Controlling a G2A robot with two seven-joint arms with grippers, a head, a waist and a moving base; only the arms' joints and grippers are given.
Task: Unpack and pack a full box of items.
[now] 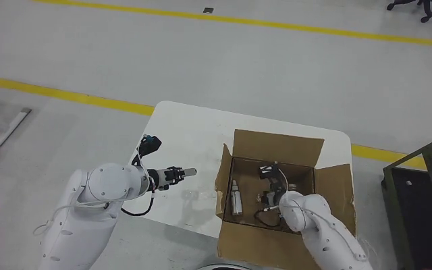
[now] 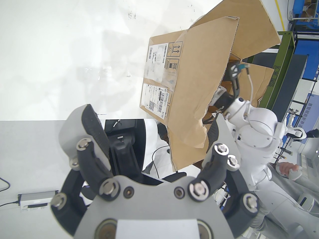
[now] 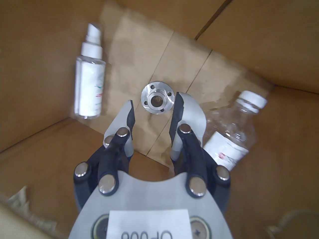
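Note:
An open cardboard box (image 1: 334, 185) stands on the right part of the white table (image 1: 189, 131), flaps spread. My right gripper (image 3: 154, 103) hangs inside it, open, its fingers either side of a round metal flange (image 3: 157, 99) lying on the box floor below; they do not touch it. A white spray bottle (image 3: 90, 85) lies flat by one wall, also seen from above as the spray bottle (image 1: 235, 197). A clear plastic bottle (image 3: 234, 135) with a white cap lies beside the gripper. My left gripper (image 2: 157, 128) is open and empty over the table, left of the box (image 2: 189, 75).
The box floor is bare cardboard. The box's left flap (image 1: 221, 177) stands up between my left gripper (image 1: 190, 172) and the box interior. A dark green rack (image 1: 408, 196) stands right of the table.

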